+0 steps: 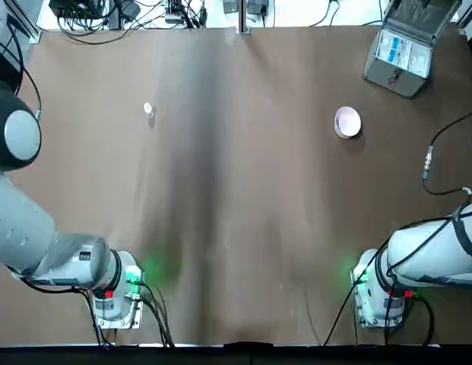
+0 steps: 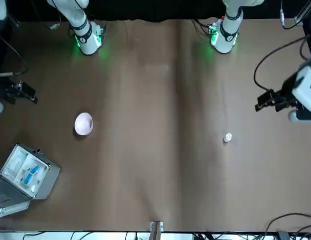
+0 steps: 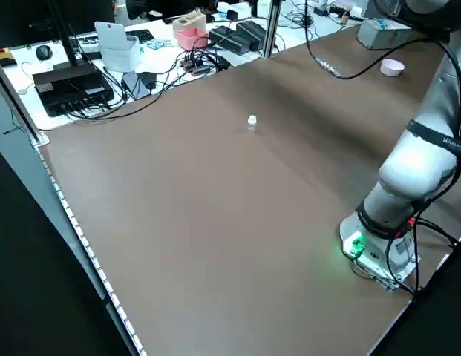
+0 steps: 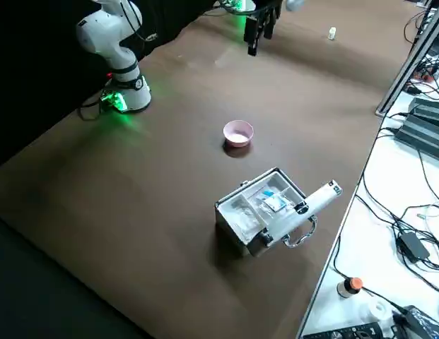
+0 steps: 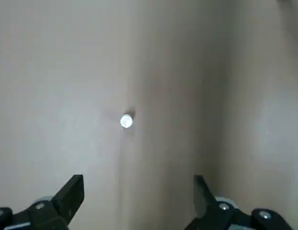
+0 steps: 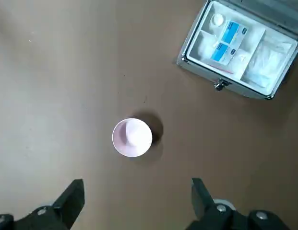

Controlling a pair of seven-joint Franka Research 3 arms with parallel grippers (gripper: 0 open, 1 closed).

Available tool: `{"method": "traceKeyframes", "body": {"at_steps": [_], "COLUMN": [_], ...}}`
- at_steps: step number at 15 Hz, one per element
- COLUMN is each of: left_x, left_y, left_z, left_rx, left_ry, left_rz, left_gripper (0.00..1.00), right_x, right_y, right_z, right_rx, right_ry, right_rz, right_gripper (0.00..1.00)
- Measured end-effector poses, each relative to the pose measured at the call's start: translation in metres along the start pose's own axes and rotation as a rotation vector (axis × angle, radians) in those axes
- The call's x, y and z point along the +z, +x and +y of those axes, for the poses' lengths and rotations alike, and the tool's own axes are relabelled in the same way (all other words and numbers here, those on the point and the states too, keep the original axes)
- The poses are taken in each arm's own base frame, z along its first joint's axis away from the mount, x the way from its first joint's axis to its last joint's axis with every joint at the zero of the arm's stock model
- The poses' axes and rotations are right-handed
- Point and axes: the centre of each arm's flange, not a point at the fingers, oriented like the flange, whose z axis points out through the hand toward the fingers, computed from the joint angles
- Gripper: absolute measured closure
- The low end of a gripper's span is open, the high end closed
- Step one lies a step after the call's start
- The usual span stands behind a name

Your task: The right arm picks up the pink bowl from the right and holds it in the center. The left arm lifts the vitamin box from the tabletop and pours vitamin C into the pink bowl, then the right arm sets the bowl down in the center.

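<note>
Bowl (image 4: 238, 133) | right side view: present; left wrist view: vitamin box (image 5: 126, 120) only

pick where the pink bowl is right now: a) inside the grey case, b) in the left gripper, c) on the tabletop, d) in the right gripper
c, the pink bowl sits on the tabletop, outside the grey case, and the right gripper and left gripper are both open with nothing between their fingers.
</note>
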Motion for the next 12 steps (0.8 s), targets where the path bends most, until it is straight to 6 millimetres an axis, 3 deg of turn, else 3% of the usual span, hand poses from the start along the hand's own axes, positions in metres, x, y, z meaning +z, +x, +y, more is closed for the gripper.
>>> {"method": "traceKeyframes", "body": {"at_steps": [4,7,12], "left_x": [0.023,0.043,0.086], "left_y": [0.022,0.031,0.042], "left_z": [-0.049,-0.087,-0.17], "left_rx": [0.132,0.159,0.275], "left_ry": [-0.061,-0.156,-0.354], "left_rz": [0.014,0.013,0.075], "left_gripper": [0.0,0.0,0.0], "right_x": [0.027,0.036,0.077], "right_y": [0.017,0.021,0.028], "right_z": [0.0,0.0,-0.002], "right_rx": [0.002,0.004,0.001], "right_ry": [0.004,0.005,0.007], "right_rz": [-0.018,-0.035,-0.089], "right_gripper": [0.02,0.02,0.02]}}
